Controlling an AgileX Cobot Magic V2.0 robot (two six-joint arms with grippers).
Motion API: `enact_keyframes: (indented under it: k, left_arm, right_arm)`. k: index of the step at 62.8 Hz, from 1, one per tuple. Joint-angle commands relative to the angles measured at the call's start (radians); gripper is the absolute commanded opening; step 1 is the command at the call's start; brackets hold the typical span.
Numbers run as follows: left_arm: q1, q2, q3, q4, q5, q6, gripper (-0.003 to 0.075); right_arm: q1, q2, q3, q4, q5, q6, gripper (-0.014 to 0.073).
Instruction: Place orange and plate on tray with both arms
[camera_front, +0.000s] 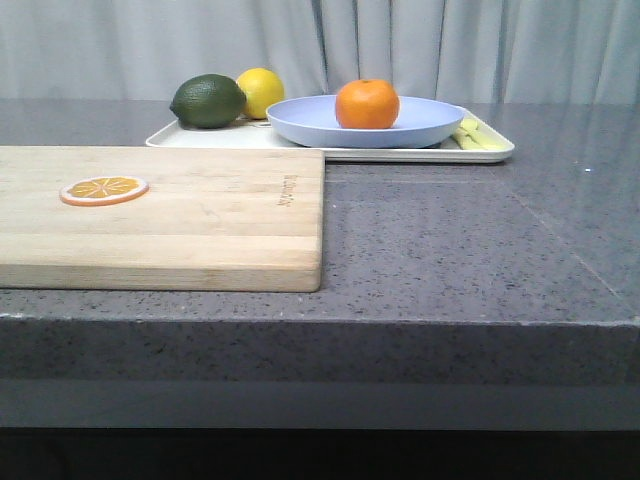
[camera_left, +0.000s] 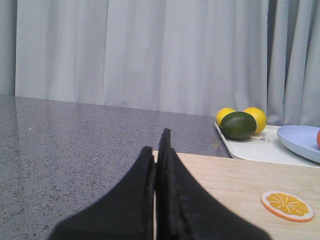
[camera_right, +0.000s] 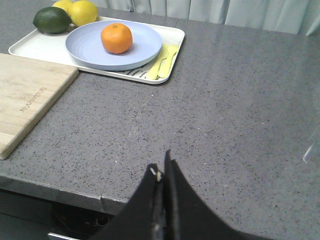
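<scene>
The orange (camera_front: 367, 104) (camera_right: 116, 38) rests in the pale lavender-blue plate (camera_front: 420, 122) (camera_right: 145, 47), and the plate lies on the cream-white tray (camera_front: 480, 152) (camera_right: 35, 47) at the back of the counter. A slice of the plate (camera_left: 300, 141) and the tray (camera_left: 255, 150) shows in the left wrist view. My left gripper (camera_left: 158, 141) is shut and empty, low over the near end of the wooden board, far from the tray. My right gripper (camera_right: 161, 165) is shut and empty above the counter's front edge. Neither gripper appears in the front view.
A dark green lime (camera_front: 208, 101) and a yellow lemon (camera_front: 262, 90) sit on the tray's left end, yellow-green cutlery (camera_right: 164, 61) on its right end. A wooden cutting board (camera_front: 200, 230) with a flat orange slice (camera_front: 104, 189) covers the front left. Grey curtains hang behind.
</scene>
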Motion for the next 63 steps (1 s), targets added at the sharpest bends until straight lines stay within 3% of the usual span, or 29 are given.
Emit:
enact_keyframes:
  k: [1,52,57,63]
  left_arm:
    - [-0.005,-0.021,0.027,-0.010,-0.072,-0.010,-0.0020]
    - [-0.018,-0.019,0.027,-0.010,-0.074,-0.010,-0.0020]
    - [-0.018,-0.019,0.027,-0.010,-0.074,-0.010,-0.0020]
    - [-0.018,-0.019,0.027,-0.010,-0.074,-0.010,-0.0020]
  right_arm:
    - [-0.002,0.018,-0.020,-0.003,-0.074,-0.008,-0.0069]
    - [-0.002,0.018,-0.016,-0.003,-0.074,-0.008,-0.0069]
    - [-0.002,0.017,0.024,-0.051,-0.128,-0.005,-0.0069]
    - [-0.002,0.014,0.116,-0.081,-0.295,-0.003,-0.0069]
